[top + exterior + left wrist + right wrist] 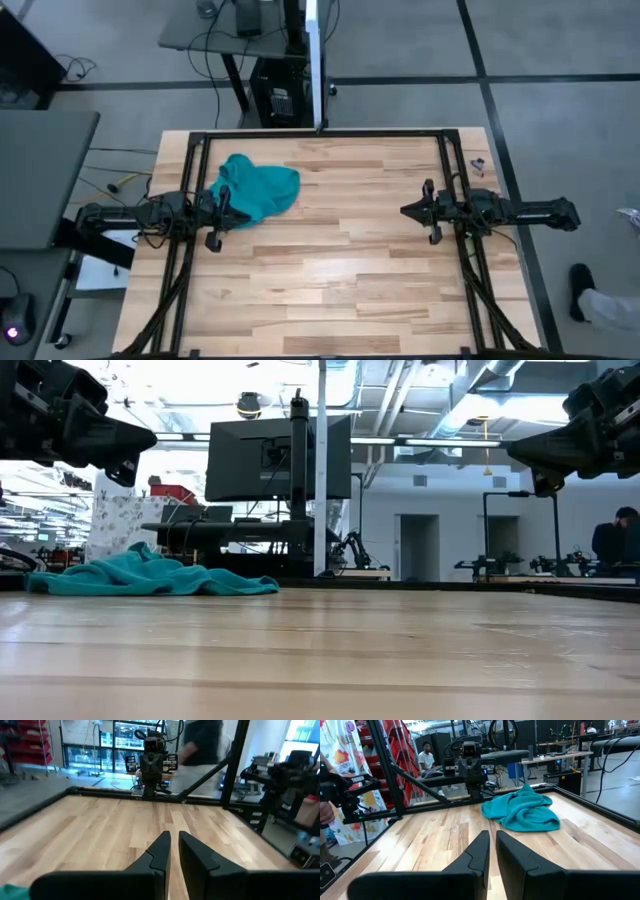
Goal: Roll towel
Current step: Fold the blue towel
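We see the teal towel [256, 190] lying in a loose, crumpled heap on the wooden table [340, 270]. Seen from above, it is at about ten o'clock from the middle of the table, in the far left part. It is not rolled; its folds are uneven, and in the low view it looks like a low, flat mound [150, 575] on the table surface.

The left gripper [222, 212] is at about nine o'clock, at the near left edge of the towel, and it points toward the centre of the table. From above we cannot tell if it touches the cloth. In the left wrist view its two dark fingers [161, 851] stand almost together with only a thin slit between them, and they hold nothing. A small corner of the teal cloth shows at the edge of this view.

The right gripper [408, 211] is at about three o'clock, well apart from the towel, and it points toward the left arm. In the right wrist view its fingers [480, 851] are also nearly closed and empty, and the towel [522, 810] lies farther away on the table.

In the low view both grippers hang above the table surface.
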Robot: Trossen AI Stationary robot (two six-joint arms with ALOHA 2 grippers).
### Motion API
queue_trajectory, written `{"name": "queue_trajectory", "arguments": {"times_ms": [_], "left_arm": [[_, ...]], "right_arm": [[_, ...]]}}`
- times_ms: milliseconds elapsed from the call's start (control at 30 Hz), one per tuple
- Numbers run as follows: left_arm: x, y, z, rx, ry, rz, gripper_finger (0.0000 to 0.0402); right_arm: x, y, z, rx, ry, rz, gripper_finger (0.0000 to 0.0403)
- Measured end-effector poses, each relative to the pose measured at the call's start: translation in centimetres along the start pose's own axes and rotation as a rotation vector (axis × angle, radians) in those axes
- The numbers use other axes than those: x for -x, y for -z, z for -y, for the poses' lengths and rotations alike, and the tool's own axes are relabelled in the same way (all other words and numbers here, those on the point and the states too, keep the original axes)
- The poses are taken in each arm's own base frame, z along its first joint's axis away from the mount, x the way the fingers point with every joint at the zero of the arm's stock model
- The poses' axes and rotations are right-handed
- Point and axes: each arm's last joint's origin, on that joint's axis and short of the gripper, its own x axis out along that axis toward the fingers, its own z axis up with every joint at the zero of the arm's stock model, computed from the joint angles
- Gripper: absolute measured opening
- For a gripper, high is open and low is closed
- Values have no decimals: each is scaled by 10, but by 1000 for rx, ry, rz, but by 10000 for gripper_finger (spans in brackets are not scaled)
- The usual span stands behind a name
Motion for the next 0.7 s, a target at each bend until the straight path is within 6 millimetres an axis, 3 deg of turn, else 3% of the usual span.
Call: {"name": "queue_trajectory", "arguments": {"times_ms": [133,333,533,700], "left_arm": [[1,-7,-2,6,-99,34,22],[-3,-36,-4,-31,-320,28,22],[-39,-48,-14,245,-596,-206,22],[-85,-53,-18,459,-729,-466,22]], "right_arm": [[0,0,0,0,-1,0,27],[0,0,0,0,-1,0,27],[0,0,0,0,0,0,27],[0,0,0,0,0,0,27]]}}
